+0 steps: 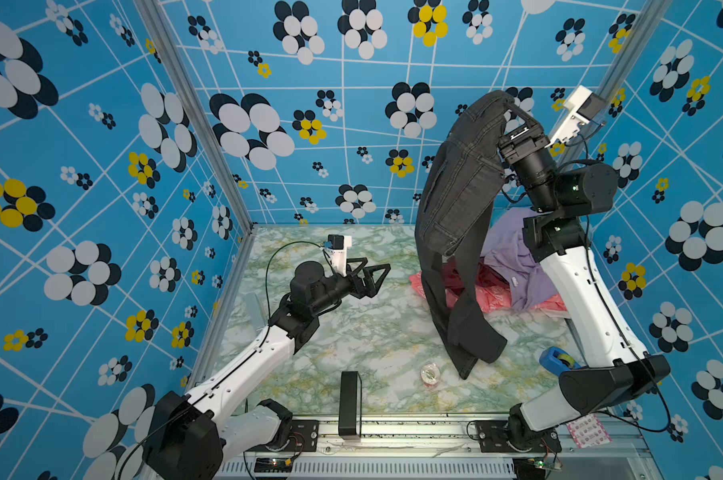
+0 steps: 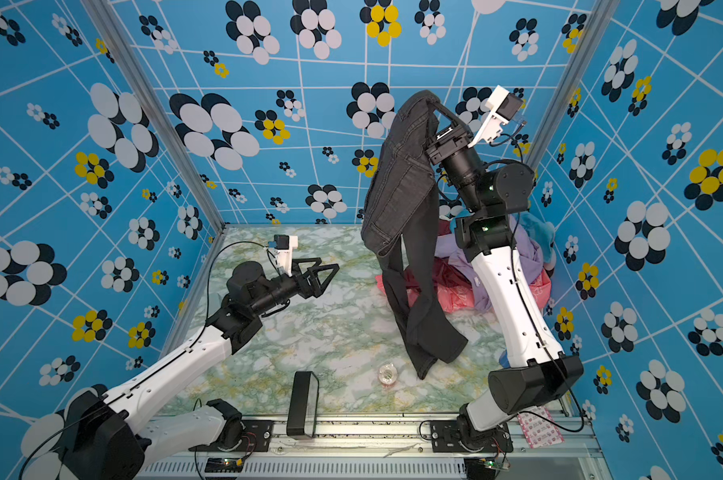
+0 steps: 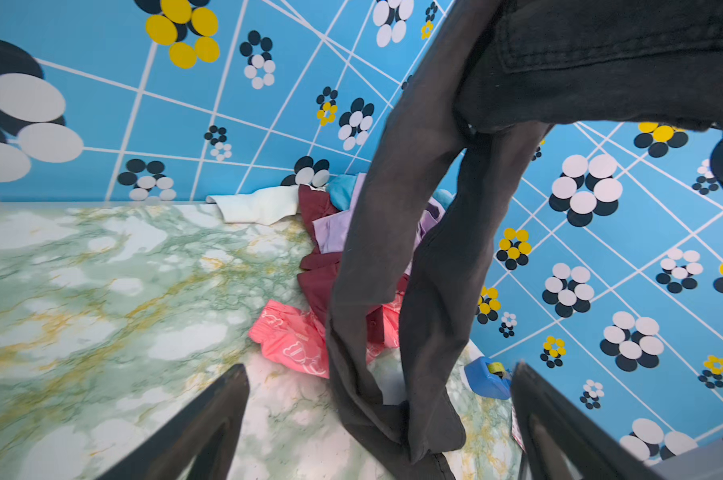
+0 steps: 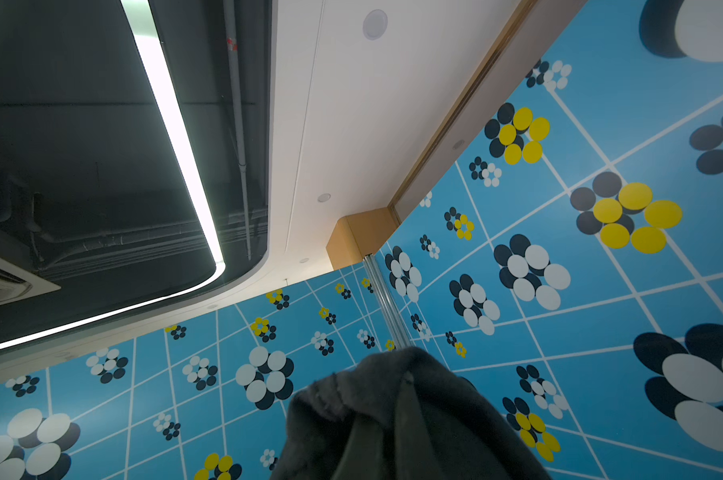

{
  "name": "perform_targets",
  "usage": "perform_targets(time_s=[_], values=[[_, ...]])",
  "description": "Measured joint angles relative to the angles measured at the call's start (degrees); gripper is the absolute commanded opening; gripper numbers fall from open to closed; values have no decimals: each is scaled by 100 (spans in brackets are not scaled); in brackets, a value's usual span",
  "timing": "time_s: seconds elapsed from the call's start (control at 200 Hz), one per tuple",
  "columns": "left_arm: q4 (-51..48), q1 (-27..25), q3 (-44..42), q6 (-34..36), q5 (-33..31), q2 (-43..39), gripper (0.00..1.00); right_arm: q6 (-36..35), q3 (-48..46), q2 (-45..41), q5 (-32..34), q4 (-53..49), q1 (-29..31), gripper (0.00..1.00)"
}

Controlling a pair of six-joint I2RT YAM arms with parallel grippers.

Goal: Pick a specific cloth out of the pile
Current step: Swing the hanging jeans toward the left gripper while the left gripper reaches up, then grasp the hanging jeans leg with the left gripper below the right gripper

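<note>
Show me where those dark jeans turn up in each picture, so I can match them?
Top view: the jeans hang right of centre, legs trailing onto the table.
Top view: the jeans hang just right of centre, in the same pose.
Left wrist: both legs dangle through the middle.
Right wrist: a dark bunch at the bottom edge.
Shared landmark: the pile behind the legs; the right wrist view misses it.
</note>
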Motion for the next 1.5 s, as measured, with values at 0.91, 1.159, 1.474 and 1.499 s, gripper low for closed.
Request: perform_targets(time_s=[0.91,1.159,1.474,1.499], values=[[2645,-94,1768,-131,236,2756,99,2249,1659,1519,-1287,-4,361,0],[3449,-278,2197,-468,629,3217,99,2931,1659,1781,-1342,407,389,0],[3770,-629,2656,-573,800,3748,99,3338,1801,2090,-1440,474,621,0],[3801,-645,2763,-592,820,3823,99,3359,1805,2100,-1456,479,656,0]])
